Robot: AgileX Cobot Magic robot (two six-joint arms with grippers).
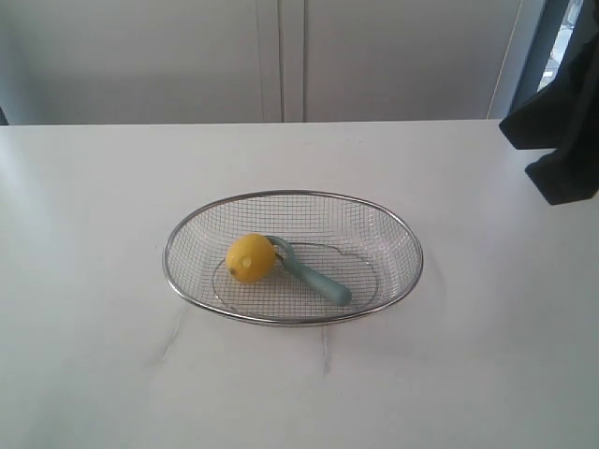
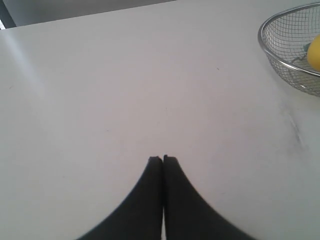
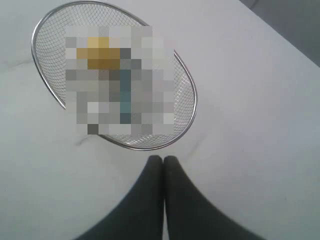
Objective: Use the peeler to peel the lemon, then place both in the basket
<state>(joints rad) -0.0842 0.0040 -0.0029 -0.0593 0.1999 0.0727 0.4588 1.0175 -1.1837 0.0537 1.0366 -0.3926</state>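
The lemon (image 1: 250,257) lay inside the wire basket (image 1: 379,234) on the white tabletop (image 1: 94,206), touching the peeler (image 1: 320,279) beside it. The left pincer (image 2: 163,159) and right pincer (image 3: 163,159) were both closed tight, empty, above the tabletop clear of the basket

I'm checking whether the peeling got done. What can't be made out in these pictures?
Exterior view: blade head of the peeler hidden behind the lemon; peeled or not, too small to tell.
Right wrist view: a pixelated block covers what lies in the basket.
Left wrist view: the picture edge cuts off basket and lemon.
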